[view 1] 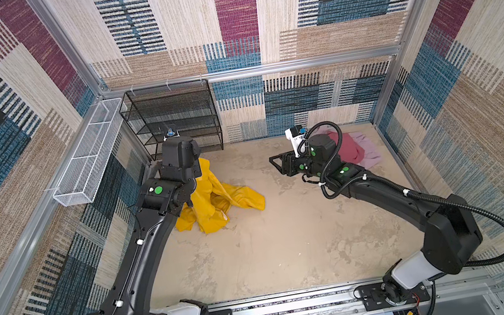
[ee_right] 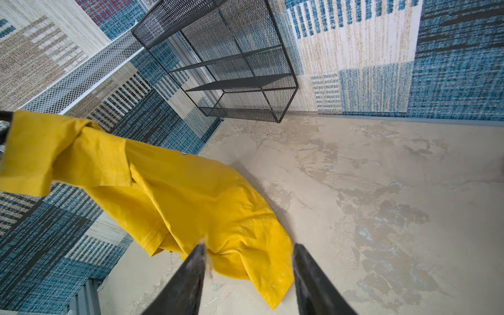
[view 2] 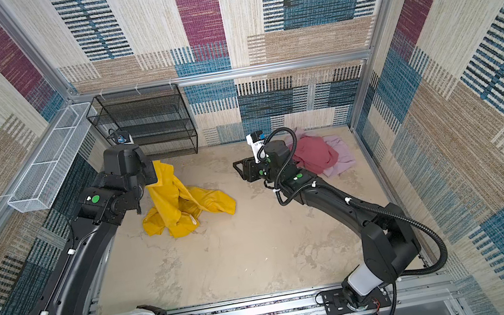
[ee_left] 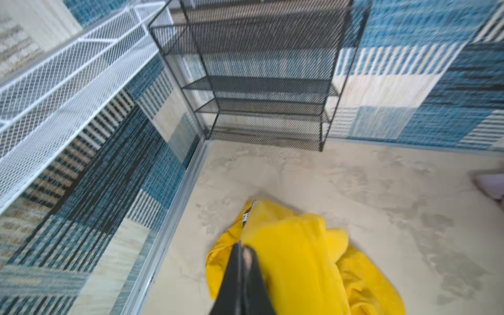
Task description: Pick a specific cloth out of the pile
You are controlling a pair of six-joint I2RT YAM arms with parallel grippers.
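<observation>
A yellow cloth (view 1: 216,200) (view 2: 183,204) hangs from my left gripper (ee_left: 242,248), which is shut on its upper edge. The cloth's lower folds trail on the beige table at the left. In both top views the left wrist housing hides the grip itself. The pile, a red cloth (view 1: 348,148) (view 2: 314,156) on top of a lilac cloth (view 1: 368,152), lies at the back right corner. My right gripper (view 1: 275,165) (ee_right: 249,246) stands open and empty just left of the pile, pointing toward the yellow cloth (ee_right: 191,201) and apart from it.
A black mesh shelf rack (view 1: 178,118) stands against the back wall at the left. A white mesh basket (view 1: 86,158) hangs on the left wall. Patterned walls enclose the table on three sides. The arms' base rail (view 1: 298,305) runs along the front.
</observation>
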